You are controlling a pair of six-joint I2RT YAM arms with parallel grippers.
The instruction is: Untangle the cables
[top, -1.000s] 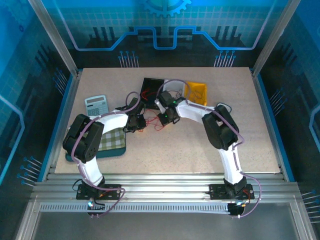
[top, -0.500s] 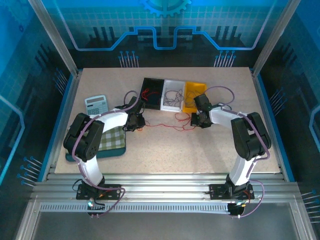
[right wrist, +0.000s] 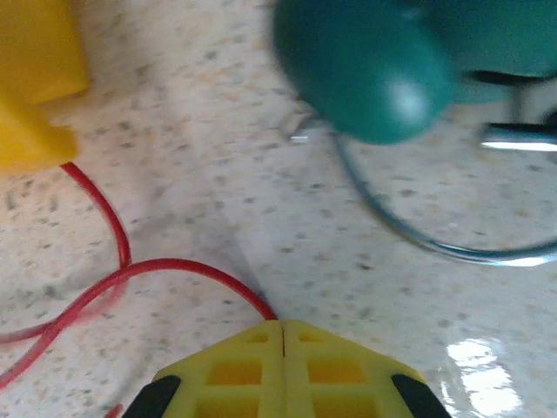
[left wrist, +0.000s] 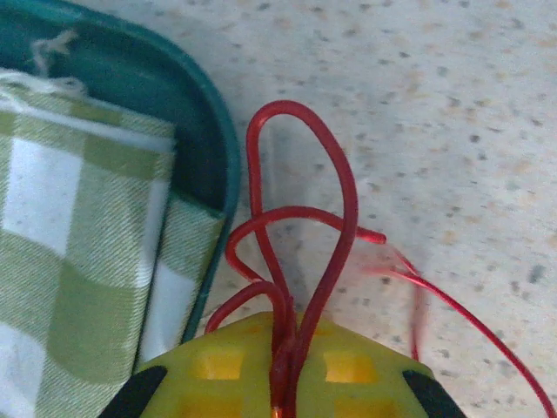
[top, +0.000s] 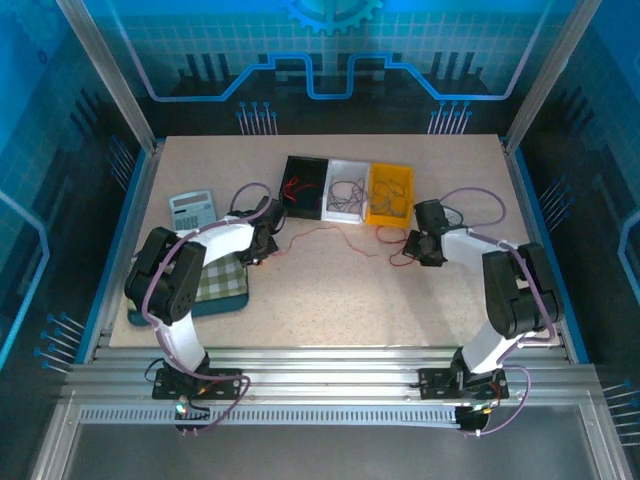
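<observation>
Red cable (right wrist: 174, 265) between left gripper (left wrist: 283, 370) and right gripper (right wrist: 280, 329)

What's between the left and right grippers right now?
The red cable, strung from the left gripper to the right gripper, both shut on it. Under it, bare tabletop. Shows in the top external view.

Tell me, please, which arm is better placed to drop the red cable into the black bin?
Left, probably. The left gripper, shut on the looped end of the red cable, sits nearer the black bin; the right gripper, pinching the other end, is beyond the yellow bin at the row's far side.
</observation>
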